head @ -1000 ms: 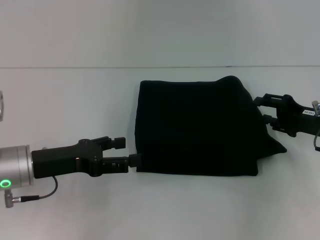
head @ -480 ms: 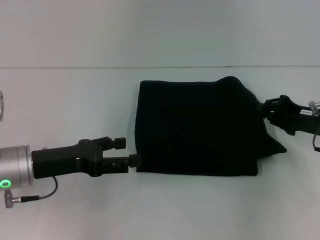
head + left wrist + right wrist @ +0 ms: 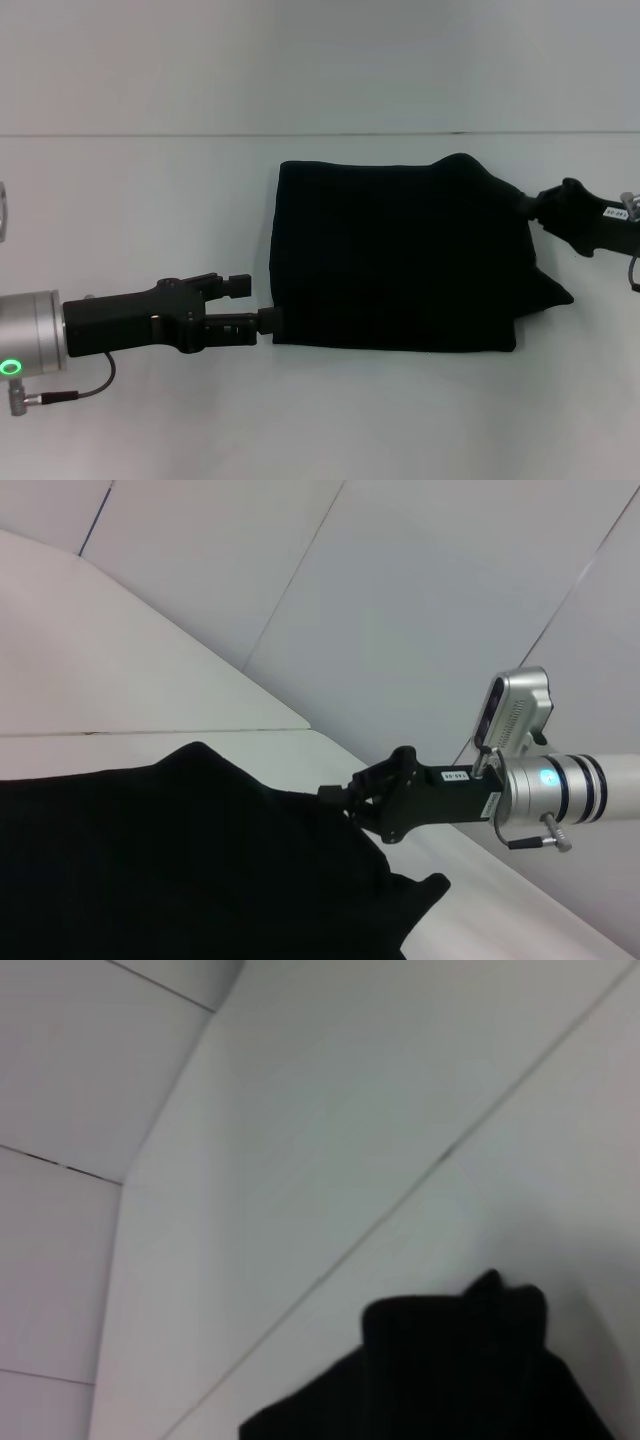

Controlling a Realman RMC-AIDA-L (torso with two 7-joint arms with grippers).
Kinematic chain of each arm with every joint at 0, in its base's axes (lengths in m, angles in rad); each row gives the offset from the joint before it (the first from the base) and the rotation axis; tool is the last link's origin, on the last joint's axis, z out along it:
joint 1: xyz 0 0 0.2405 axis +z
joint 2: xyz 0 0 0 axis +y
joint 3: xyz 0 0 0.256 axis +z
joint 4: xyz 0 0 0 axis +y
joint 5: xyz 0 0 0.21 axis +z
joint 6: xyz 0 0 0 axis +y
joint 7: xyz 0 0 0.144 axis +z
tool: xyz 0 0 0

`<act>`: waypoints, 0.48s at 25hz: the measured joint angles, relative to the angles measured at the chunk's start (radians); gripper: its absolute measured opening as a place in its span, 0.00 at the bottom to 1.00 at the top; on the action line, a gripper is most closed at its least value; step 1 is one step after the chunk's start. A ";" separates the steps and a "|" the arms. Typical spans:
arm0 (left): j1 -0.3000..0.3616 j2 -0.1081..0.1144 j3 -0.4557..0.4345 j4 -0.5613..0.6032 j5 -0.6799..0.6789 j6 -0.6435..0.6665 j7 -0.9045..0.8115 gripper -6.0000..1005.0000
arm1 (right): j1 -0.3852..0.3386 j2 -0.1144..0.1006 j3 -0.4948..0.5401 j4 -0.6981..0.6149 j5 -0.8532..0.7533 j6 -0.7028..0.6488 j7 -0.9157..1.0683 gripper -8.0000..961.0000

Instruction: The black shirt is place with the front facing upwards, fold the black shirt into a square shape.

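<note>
Folded black shirt [image 3: 395, 255]: left gripper [image 3: 268, 320] open by near corner, right gripper [image 3: 528, 204] pinching far edge

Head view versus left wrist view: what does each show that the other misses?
Only the head view shows the left tool at the near left corner of the black shirt, and the shirt's whole folded outline. Only the left wrist view shows the right arm's silver wrist and its camera. Both show the shirt on the white table and the right tool at its far right edge.
</note>
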 joint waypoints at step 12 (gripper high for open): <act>0.000 0.000 -0.003 0.000 -0.001 0.010 -0.001 0.95 | 0.009 0.000 0.001 -0.046 0.057 -0.007 -0.118 0.01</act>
